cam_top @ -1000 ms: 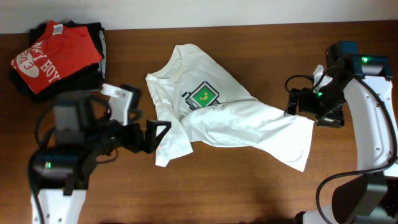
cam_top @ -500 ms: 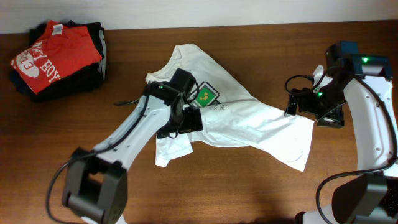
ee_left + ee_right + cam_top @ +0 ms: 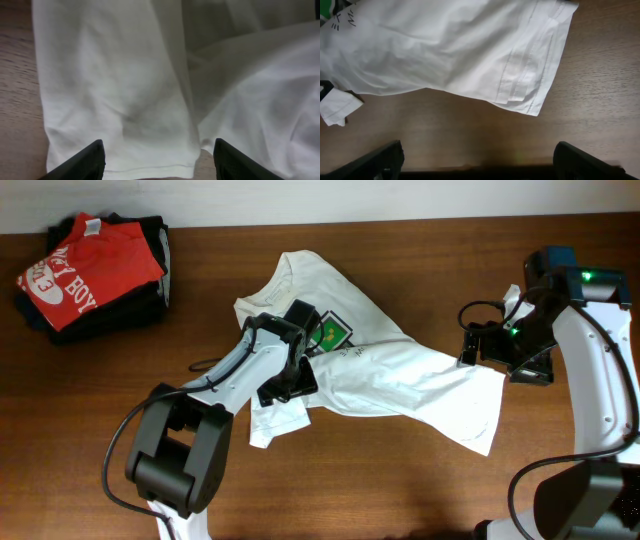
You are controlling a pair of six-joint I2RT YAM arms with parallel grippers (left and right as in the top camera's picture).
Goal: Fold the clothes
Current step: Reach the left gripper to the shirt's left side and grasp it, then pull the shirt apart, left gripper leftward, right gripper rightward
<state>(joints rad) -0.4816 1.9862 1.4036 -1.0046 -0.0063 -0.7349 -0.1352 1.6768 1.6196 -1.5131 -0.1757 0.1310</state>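
A crumpled white T-shirt (image 3: pixel 400 375) is laid on a wooden table (image 3: pixel 400 490). The left gripper (image 3: pixel 157 156) is poised over one sleeve, jaws spread. The right gripper (image 3: pixel 480 160) is held wide open beside the shirt's edge.

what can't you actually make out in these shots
- Lettering on the white T-shirt: too small overhead, cut off at the right wrist view's top-left corner.
- Left gripper: overhead, the arm covers its jaws; left wrist view doesn't show whether they touch the cloth.
- Dark garments: mostly under the red T-shirt, count unclear.
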